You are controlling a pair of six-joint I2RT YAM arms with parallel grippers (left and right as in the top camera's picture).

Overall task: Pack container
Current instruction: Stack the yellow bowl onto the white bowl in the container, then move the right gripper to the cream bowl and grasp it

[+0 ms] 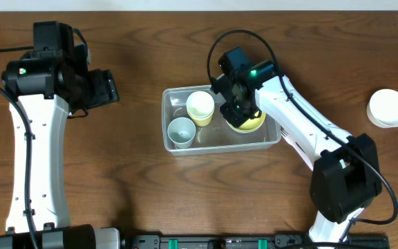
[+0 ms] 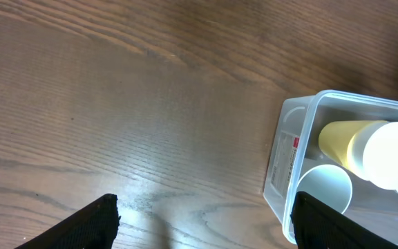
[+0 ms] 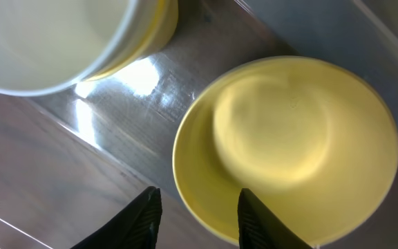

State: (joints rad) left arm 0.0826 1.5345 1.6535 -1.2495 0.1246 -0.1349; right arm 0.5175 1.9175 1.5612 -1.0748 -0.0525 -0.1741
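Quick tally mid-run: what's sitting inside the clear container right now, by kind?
Cups: 3, a yellow cup with a white cup nested in it, and a pale cup
Bowls: 1, a yellow bowl
Total: 4 things inside the container
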